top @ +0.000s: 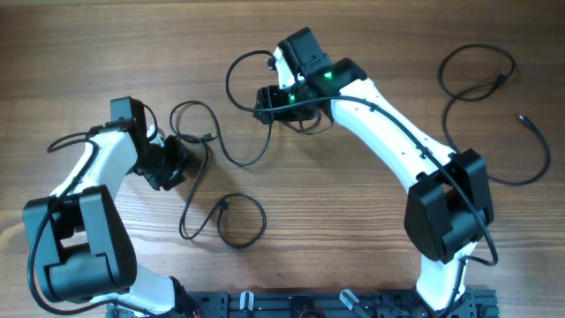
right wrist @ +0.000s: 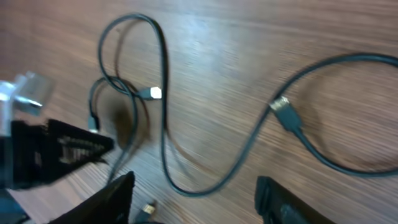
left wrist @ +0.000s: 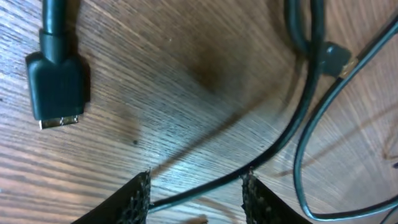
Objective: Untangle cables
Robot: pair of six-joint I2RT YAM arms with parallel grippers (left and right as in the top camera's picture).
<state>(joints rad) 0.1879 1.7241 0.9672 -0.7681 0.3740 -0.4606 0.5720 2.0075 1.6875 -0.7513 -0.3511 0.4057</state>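
Between the left tool's (left wrist: 198, 177) fingers — one black cable (left wrist: 280, 146)

You've got two white-and-black robot arms: left arm (top: 93, 163), right arm (top: 388, 128). One thin black cable (top: 442, 78) sits alone, right of the right arm. Left of that arm: tangled thin black cords (top: 240, 162), at least two, exact count unclear. One wooden table (top: 335, 230).
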